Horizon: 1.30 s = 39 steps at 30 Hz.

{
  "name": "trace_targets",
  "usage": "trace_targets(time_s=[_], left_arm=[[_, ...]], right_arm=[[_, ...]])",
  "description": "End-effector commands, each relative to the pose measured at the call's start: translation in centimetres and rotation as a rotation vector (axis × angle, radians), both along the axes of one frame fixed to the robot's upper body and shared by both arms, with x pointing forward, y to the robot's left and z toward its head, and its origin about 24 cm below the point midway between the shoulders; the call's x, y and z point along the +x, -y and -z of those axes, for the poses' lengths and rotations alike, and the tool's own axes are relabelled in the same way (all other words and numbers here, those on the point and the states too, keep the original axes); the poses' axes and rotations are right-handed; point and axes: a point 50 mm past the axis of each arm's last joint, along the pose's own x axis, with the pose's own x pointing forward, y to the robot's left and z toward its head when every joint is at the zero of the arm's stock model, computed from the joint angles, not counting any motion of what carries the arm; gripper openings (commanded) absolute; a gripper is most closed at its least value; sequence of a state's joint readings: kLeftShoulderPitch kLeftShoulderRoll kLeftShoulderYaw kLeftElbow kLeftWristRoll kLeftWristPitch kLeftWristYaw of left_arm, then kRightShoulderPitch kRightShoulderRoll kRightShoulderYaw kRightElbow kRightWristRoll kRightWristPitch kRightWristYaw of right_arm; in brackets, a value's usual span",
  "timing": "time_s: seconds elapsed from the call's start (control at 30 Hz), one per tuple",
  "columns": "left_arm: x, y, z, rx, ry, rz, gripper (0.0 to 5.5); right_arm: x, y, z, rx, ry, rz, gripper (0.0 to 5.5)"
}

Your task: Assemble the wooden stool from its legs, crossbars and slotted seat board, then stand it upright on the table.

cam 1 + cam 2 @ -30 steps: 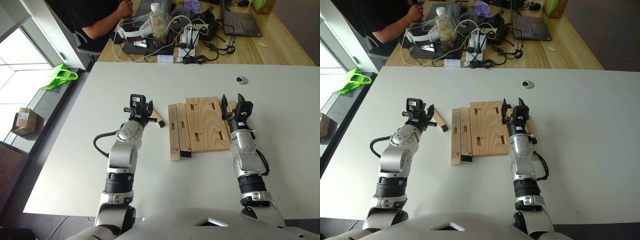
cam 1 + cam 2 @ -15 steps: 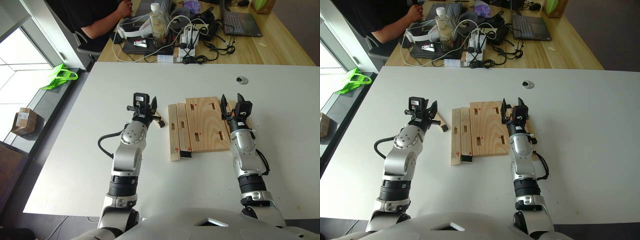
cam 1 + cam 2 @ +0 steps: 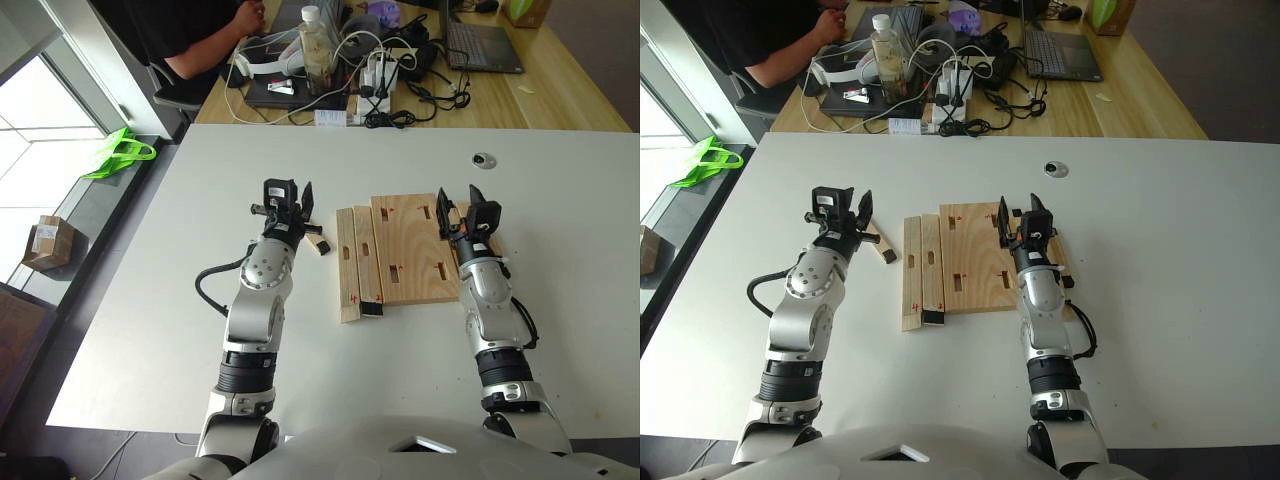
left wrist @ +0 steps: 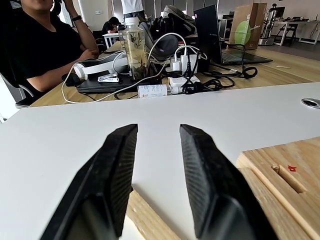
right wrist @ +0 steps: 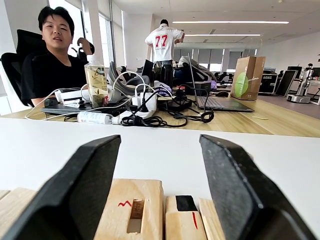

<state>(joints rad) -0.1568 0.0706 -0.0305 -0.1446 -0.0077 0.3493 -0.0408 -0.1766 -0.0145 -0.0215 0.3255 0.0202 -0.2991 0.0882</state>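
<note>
So the left gripper is hovering open over a short wooden piece left of the slotted seat board, and the right gripper is hanging open over that board's right edge.

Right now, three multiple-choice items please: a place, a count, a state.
1. The short wooden piece lies: A on the seat board; B on the table by the left gripper; C across the long slotted bars.
2. Long slotted bars left of the seat board: A one; B two; C four.
3. Left gripper: A open, empty; B shut on a bar; C shut, empty.
B, it rests on bare table. B, two lie side by side. A, fingers apart, nothing between.
</note>
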Motion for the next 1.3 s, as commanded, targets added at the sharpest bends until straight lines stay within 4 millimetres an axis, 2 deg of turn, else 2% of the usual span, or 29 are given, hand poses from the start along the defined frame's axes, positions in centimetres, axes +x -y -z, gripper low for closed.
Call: trace_targets(time_s=[0.03,0.07,0.13,0.17,0.4,0.5,0.63,0.73,0.8,0.93,1.03,1.13,1.3], left_arm=[[0.1,-0.2,-0.5,-0.009,0.025,-0.025,1.29],[0.1,-0.4,-0.6,-0.01,0.032,-0.032,1.47],[-0.1,-0.5,-0.7,-0.03,0.041,-0.032,1.47],[-0.1,-0.5,-0.7,-0.037,0.044,-0.033,1.58],[-0.2,-1.0,-0.8,-0.054,0.075,-0.066,1.58],[-0.3,-1.9,0.2,-0.054,0.074,-0.122,1.58],[-0.8,-2.3,1.0,-0.093,0.103,-0.155,1.58],[-1.5,-2.2,0.9,-0.085,0.195,-0.155,1.47],[-1.9,-2.3,-0.1,-0.028,0.286,-0.171,1.47],[-1.6,-2.6,-3.8,0.082,0.493,-0.198,1.47],[-1.4,-2.8,-4.9,0.087,0.545,-0.208,1.47],[-1.4,-2.6,-4.7,0.075,0.546,-0.19,1.47],[-1.5,-2.1,-4.3,0.081,0.544,-0.155,1.47]], right_arm=[[0.4,-0.2,-0.4,0.005,0.0,0.006,2.93],[0.5,-0.2,-0.4,0.007,-0.001,0.006,2.85],[0.5,-0.1,-0.4,0.018,0.001,-0.004,2.85],[0.4,-0.1,-0.5,0.017,0.005,-0.009,3.03],[0.3,0.6,-0.1,0.068,-0.017,0.0,3.03],[0.7,1.5,0.8,0.067,-0.081,0.076,3.03],[0.8,1.3,1.2,0.06,-0.106,0.099,3.03],[0.5,0.7,0.9,0.074,-0.061,0.041,2.96],[0.5,0.8,0.4,0.062,-0.027,0.044,2.96],[1.8,1.1,-3.8,-0.072,0.175,0.089,2.96],[2.2,0.5,-6.2,-0.124,0.298,0.073,2.96],[1.9,-0.1,-5.9,-0.1,0.301,0.021,2.96],[1.5,0.3,-4.4,-0.032,0.224,0.053,2.96]])
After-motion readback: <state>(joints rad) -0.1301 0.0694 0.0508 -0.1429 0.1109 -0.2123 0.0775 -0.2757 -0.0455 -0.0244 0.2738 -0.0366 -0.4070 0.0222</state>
